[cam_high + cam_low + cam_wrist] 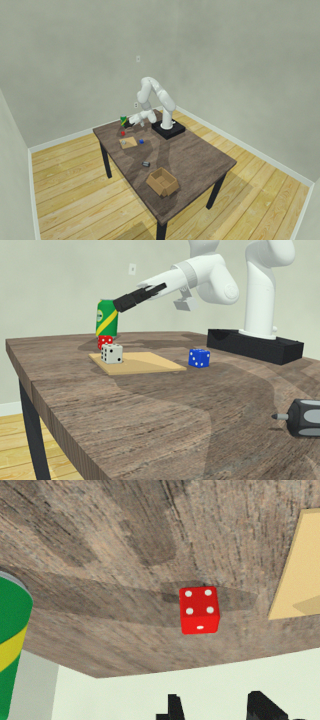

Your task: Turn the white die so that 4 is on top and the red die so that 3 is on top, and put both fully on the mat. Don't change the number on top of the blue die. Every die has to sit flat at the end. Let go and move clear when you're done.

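Observation:
The red die sits flat on the bare table, just off the mat's far corner and in front of the can. The white die sits flat on the tan mat near its left end. The blue die sits on the table to the right of the mat. My gripper hangs in the air above and behind the red die, tilted down. Its fingers stand apart with nothing between them.
A green and yellow can stands right behind the red die, close to my fingers. A screwdriver lies mid-table, an open cardboard box near the front edge. The arm's black base is at the back right.

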